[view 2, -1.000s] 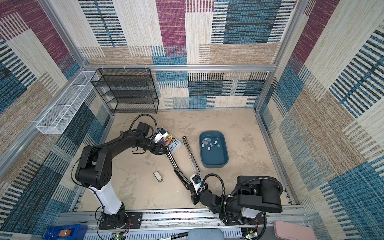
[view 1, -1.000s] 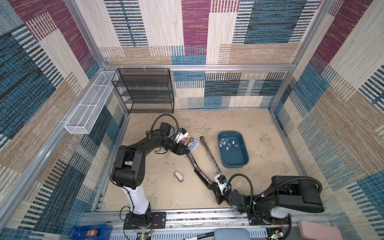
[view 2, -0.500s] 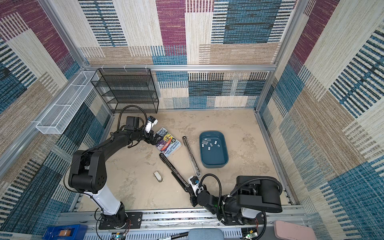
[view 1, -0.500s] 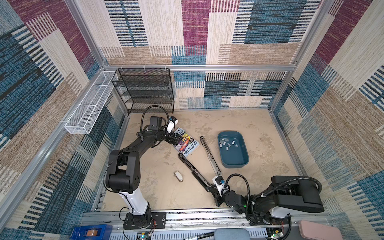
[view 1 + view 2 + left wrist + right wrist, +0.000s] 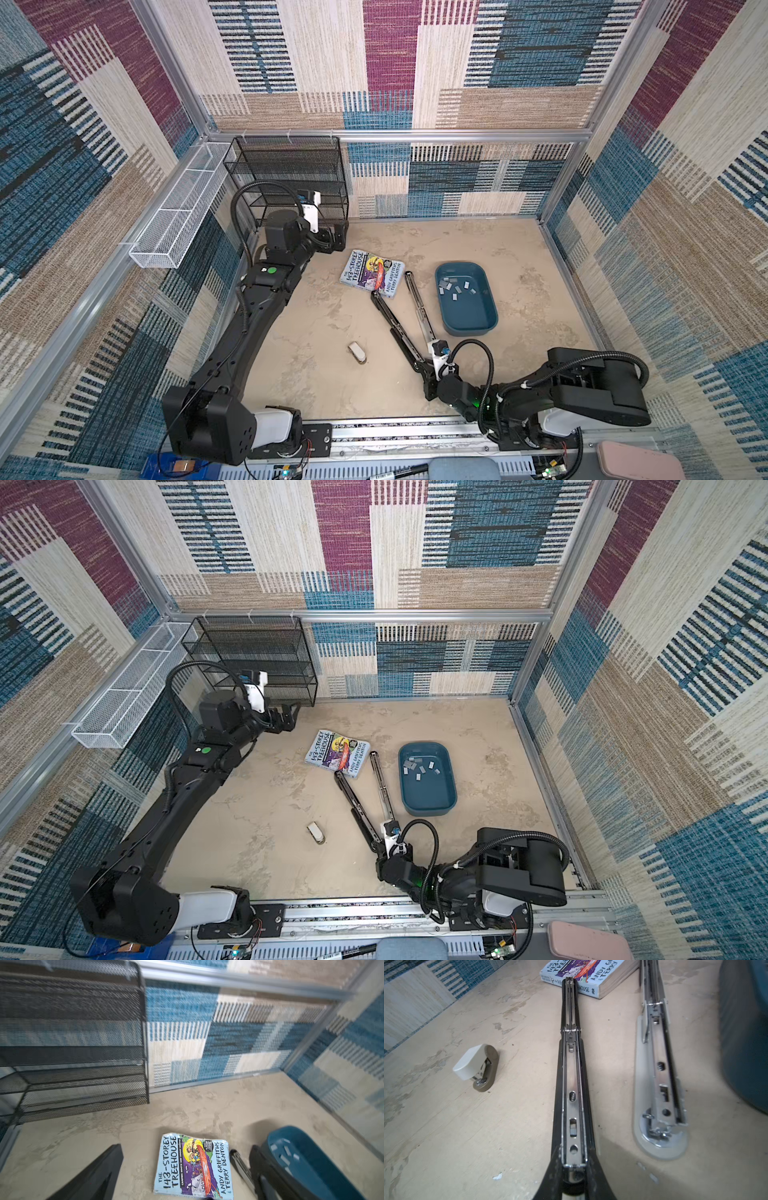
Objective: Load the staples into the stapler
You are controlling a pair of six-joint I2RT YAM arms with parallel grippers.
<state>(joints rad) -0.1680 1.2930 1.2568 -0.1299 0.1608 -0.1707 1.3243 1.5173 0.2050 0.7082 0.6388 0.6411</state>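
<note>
**Stapler gripped at its near end; staples loose in the tray**

Far left: a white wire basket (image 5: 178, 224) hangs on the side wall, and a black mesh shelf (image 5: 286, 174) stands in the back corner. Just in front of the shelf's lower tier, the left gripper (image 5: 340, 237) hangs above the table (image 5: 519, 249). Its jaws are wide apart with nothing between them. The left wrist view shows both fingers (image 5: 99, 1172) spread, with only table and book in the gap.

Left of centre, near side: a small beige stapler (image 5: 356, 352) sits alone on the table, well apart from both arms.

Centre: a paperback book (image 5: 372, 274) lies flat, cover up. On its near side lie two long staplers, each opened, in a narrow V.
- **Left of the V:** the black stapler (image 5: 571, 1084), metal channel facing up. Its far tip is at the book's spine edge and seems to touch it.
- **Right of the V:** the grey stapler (image 5: 660, 1076), flat on its base. Its far end is beside the book's corner.
- **Narrow end:** the V closes toward the robot. The two staplers do not join there.

At that narrow end, low over the table, the right gripper (image 5: 574, 1169) is clamped on the near end of the black stapler, one finger on each side.

Right: a blue tray (image 5: 465, 332) sits just beside the grey stapler. The staples (image 5: 457, 287), several short silver strips, lie scattered on the tray floor toward its far end.
</note>
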